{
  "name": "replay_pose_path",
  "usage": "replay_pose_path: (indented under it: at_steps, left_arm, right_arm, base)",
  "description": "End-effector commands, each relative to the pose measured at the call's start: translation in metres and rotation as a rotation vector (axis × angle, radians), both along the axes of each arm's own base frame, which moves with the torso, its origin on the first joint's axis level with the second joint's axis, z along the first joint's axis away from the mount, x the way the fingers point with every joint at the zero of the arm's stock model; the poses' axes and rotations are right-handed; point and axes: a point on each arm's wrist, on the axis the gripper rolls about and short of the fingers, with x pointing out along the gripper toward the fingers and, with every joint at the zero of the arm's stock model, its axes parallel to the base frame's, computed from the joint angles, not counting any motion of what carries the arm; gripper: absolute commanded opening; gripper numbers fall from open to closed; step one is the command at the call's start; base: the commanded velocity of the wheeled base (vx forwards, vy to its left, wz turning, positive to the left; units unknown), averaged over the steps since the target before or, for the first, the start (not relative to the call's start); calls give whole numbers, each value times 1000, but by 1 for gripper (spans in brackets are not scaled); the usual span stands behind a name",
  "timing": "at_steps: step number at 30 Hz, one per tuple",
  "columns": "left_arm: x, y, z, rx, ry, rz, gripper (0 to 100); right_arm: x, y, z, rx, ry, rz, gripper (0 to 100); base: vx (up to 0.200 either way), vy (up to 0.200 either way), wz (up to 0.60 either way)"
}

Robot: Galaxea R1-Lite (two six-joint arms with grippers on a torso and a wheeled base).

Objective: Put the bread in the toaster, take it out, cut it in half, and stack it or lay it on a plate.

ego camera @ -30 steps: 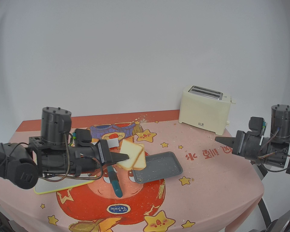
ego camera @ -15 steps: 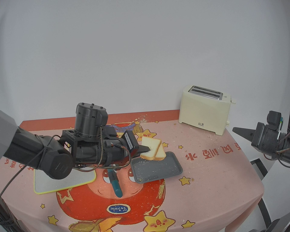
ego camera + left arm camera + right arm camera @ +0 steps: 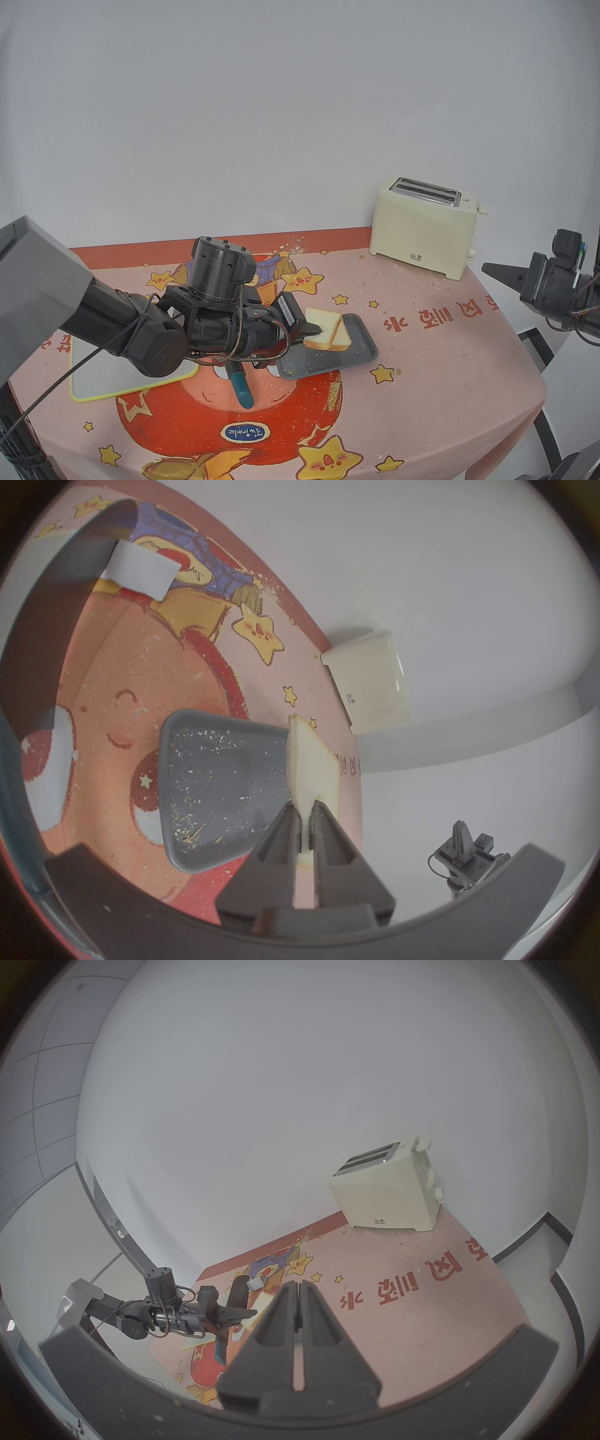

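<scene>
My left gripper (image 3: 310,336) is shut on two stacked bread halves (image 3: 328,329), holding them low over the grey plate (image 3: 359,350) at the middle of the table. In the left wrist view the bread (image 3: 309,770) stands edge-on between the shut fingers (image 3: 287,836) of the left gripper (image 3: 305,830), over the crumb-strewn plate (image 3: 212,786). The cream toaster (image 3: 425,226) stands at the back right, its slots empty. My right gripper (image 3: 494,270) hangs off the table's right edge, shut and holding nothing; its shut fingers (image 3: 281,1316) show in the right wrist view.
A teal-handled knife (image 3: 239,385) lies on the cloth in front of the left arm. A white cutting board (image 3: 100,375) with a yellow rim lies at the left. Crumbs are scattered near the toaster. The cloth to the right of the plate is free.
The left arm has carried the bread halves rightward and down, from beside the plate to low over it. The right gripper drew back toward the table's right edge and then held still.
</scene>
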Motion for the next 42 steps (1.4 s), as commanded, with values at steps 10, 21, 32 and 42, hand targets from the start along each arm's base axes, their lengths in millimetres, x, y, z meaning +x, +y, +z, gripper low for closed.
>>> replay_pose_path:
  at_steps: [10,21,32,42]
  left_arm:
    - [2,-2,-10,14,20,-2,0]
    - [2,-2,-10,15,22,-3,0]
    - [6,-5,-3,-2,-4,-4,0]
    - [9,-21,-24,24,35,-34,0]
  right_arm:
    - [1,1,0,2,-3,6,0]
    - [1,2,-1,-1,0,8,0]
    - [1,1,-1,-1,0,6,0]
    - [1,1,-2,-4,4,7,0]
  base:
    - [0,0,0]
    - [0,0,0]
    - [0,0,0]
    - [0,0,0]
